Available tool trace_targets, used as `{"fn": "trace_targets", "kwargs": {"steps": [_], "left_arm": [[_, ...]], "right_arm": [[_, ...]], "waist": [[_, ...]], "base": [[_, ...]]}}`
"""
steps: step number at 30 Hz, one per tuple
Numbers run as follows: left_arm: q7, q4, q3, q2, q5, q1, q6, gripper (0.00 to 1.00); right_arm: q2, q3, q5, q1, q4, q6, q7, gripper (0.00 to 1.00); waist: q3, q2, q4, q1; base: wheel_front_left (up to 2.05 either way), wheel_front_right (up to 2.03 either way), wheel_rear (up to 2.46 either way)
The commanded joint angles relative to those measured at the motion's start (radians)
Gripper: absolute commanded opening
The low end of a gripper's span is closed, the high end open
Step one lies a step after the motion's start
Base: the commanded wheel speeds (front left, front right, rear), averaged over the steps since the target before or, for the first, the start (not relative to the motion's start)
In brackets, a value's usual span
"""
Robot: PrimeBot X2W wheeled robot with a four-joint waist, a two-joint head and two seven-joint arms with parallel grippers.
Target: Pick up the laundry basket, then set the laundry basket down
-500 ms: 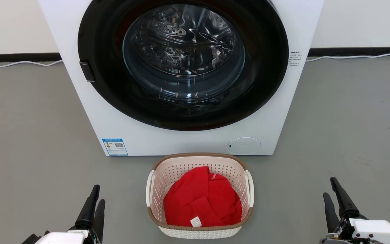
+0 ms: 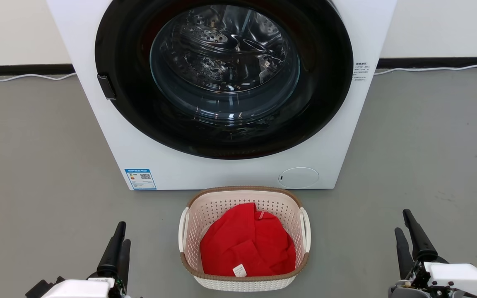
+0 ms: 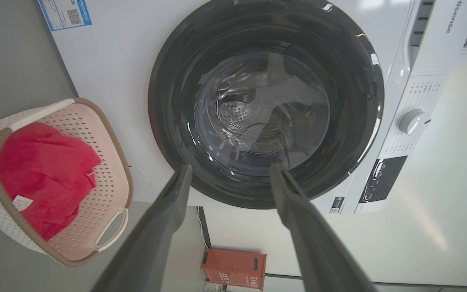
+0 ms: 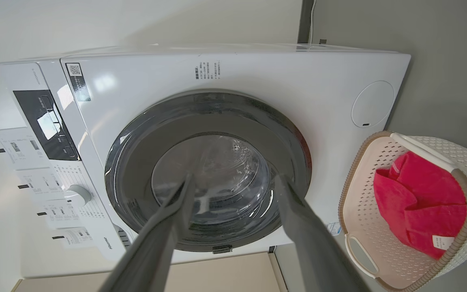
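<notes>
OK, laundry basket point(image 2: 244, 284) sits on the grey floor point(image 2: 35, 165) just in front of the washing machine point(image 2: 230, 174), centred between the two arms, with a red garment point(image 2: 249, 244) with a white tag inside. Left gripper point(image 2: 123, 232) is low on the basket's left, right gripper point(image 2: 402, 221) low on its right. Both are well apart from the white handles and touch nothing. Wrist views show each pair of fingers spread wide, empty, aimed at the machine's round door.
</notes>
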Motion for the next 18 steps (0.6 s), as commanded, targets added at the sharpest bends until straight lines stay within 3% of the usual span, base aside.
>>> {"fn": "trace_targets", "kwargs": {"steps": [1, 18], "left_arm": [[-0.014, -0.033, -0.004, 0.013, 0.024, -0.049, -0.003, 1.0], [-0.061, -0.06, -0.02, 0.013, 0.196, -0.061, -0.004, 1.0]], "right_arm": [[-0.02, 0.01, -0.021, -0.04, -0.041, 0.002, -0.015, 1.0], [-0.035, 0.048, -0.168, -0.049, -0.104, 0.003, -0.062, 1.0]], "waist": [[0.0, 0.0, 0.0, -0.0003], [0.004, 0.0, -0.001, -0.0003]], "base": [[0.0, 0.0, 0.0], [0.0, 0.0, 0.0]]}}
